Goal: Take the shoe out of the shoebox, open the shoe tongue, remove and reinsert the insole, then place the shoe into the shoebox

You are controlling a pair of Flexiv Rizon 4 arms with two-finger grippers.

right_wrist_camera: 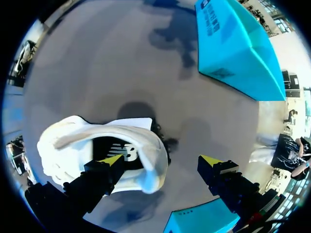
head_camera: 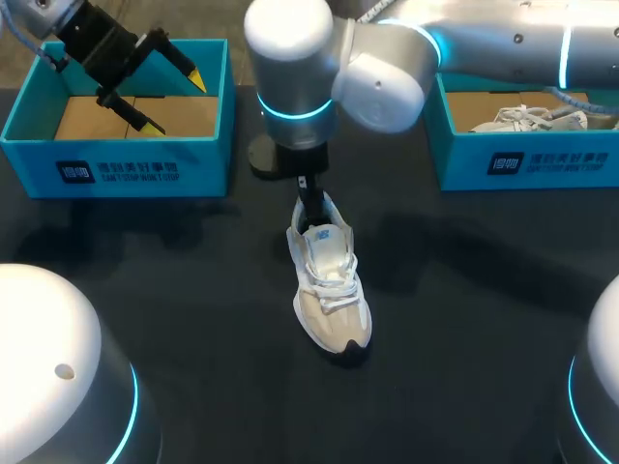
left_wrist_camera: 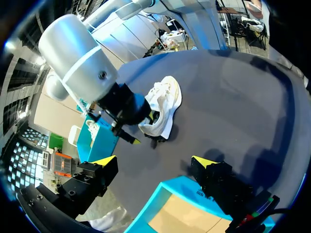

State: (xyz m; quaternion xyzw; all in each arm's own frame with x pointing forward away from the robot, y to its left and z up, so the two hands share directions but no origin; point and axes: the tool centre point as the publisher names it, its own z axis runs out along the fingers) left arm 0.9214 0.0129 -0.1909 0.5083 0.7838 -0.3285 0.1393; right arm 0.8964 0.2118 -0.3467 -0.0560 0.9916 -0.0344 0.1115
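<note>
While the white shoe (head_camera: 329,290) lies out of its box on the dark table (head_camera: 464,309), toe toward the robot, the right gripper (right_wrist_camera: 161,160) hangs over its heel. Its fingers are spread, one yellow tip inside the collar above the insole (right_wrist_camera: 129,153) and the other outside, seemingly placed to grip the heel wall between them. The left gripper (head_camera: 176,103), likewise spread and holding nothing, hovers above the blue shoebox (head_camera: 116,169), apparently parked clear of the work.
</note>
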